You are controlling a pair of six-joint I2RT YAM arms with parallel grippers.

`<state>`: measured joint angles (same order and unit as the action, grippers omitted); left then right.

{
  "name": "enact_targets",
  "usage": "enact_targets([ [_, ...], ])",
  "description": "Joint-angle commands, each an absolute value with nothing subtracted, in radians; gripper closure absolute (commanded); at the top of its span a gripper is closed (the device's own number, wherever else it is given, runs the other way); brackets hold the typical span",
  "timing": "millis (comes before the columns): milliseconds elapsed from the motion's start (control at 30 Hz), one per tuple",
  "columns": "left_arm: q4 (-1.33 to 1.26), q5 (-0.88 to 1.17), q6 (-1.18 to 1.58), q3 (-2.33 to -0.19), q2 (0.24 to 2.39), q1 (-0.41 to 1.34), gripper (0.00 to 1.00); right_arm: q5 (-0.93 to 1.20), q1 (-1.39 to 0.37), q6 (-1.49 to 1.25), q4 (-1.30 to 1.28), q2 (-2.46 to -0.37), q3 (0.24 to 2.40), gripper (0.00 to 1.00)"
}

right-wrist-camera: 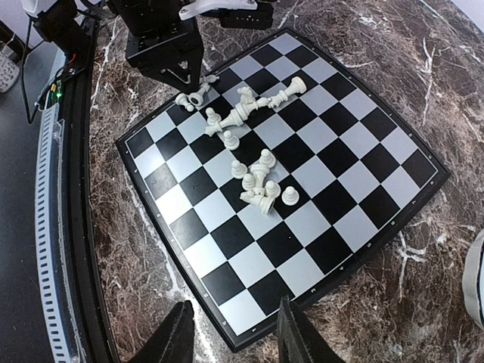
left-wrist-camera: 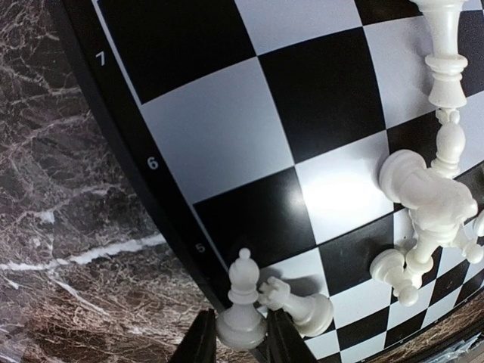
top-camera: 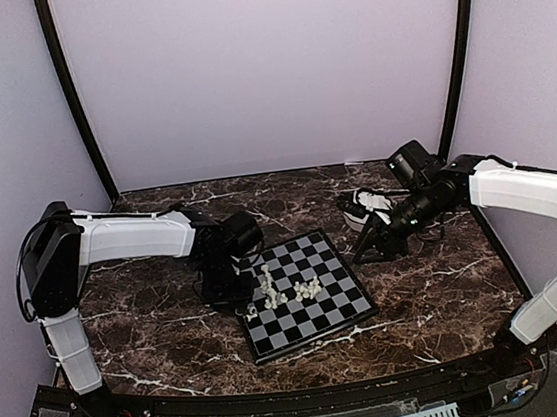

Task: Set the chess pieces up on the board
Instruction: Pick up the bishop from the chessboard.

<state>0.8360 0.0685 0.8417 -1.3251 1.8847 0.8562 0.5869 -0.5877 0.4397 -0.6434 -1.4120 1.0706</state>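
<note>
The board (top-camera: pixel 310 311) lies in the middle of the table, with cream-white chess pieces (top-camera: pixel 308 289) bunched near its centre and left edge. My left gripper (left-wrist-camera: pixel 240 342) is at the board's left rim, part open around a bishop lying on its side. A toppled piece (left-wrist-camera: pixel 299 301) lies right beside the bishop. More pieces (left-wrist-camera: pixel 427 204) are heaped to the right. My right gripper (right-wrist-camera: pixel 231 336) is open and empty, hovering above the board's corner (right-wrist-camera: pixel 242 321). The right wrist view shows several pieces (right-wrist-camera: pixel 261 181) scattered on the board, some standing, some fallen.
The dark marble tabletop (top-camera: pixel 171 321) surrounds the board. A white bowl's edge (right-wrist-camera: pixel 476 280) shows at the right of the right wrist view; the bowl also sits behind my right gripper in the top view (top-camera: pixel 361 202). The left arm's black wrist (right-wrist-camera: pixel 162 45) hangs over the board's far corner.
</note>
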Motion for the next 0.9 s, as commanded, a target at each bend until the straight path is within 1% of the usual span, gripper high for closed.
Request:
enact_targets([
  [0,0.835,0.085,0.814,-1.318,1.895,0.852,0.75,0.608,-0.58,0.44,-0.629,-1.42,1.074,0.61],
  [133,0.843,0.077,0.805,-1.328,1.903,0.852,0.76,0.608,-0.581,0.438,-0.626,-1.419,1.069,0.61],
  [333,0.845,0.062,0.797,-1.328,1.911,0.852,0.73,0.609,-0.581,0.437,-0.624,-1.417,1.064,0.61],
  [667,0.853,0.028,0.771,-1.355,1.918,0.85,0.79,0.609,-0.581,0.436,-0.622,-1.418,1.06,0.6],
  [800,0.867,0.012,0.751,-1.356,1.861,0.854,0.84,0.615,-0.581,0.435,-0.632,-1.42,1.073,0.6],
  [867,0.867,-0.038,0.719,-1.354,1.815,0.857,0.86,0.63,-0.581,0.425,-0.643,-1.421,1.093,0.61],
])
